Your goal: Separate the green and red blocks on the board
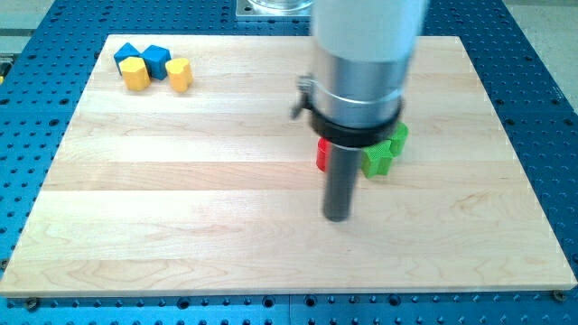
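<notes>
Right of the board's [181,226] centre: red block [321,155] and green blocks [379,159], [398,134] close together, partly hidden behind rod. My tip [337,217] just below them, apart. No jaws on rod. Top left: blue [127,52], [157,60] and yellow blocks [135,74], [180,74].

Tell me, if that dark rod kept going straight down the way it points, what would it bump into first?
Only the wooden board. My tip already seems to rest on it, just below the red block and green block in the view. It appears to touch neither, though depth is hard to judge.
</notes>
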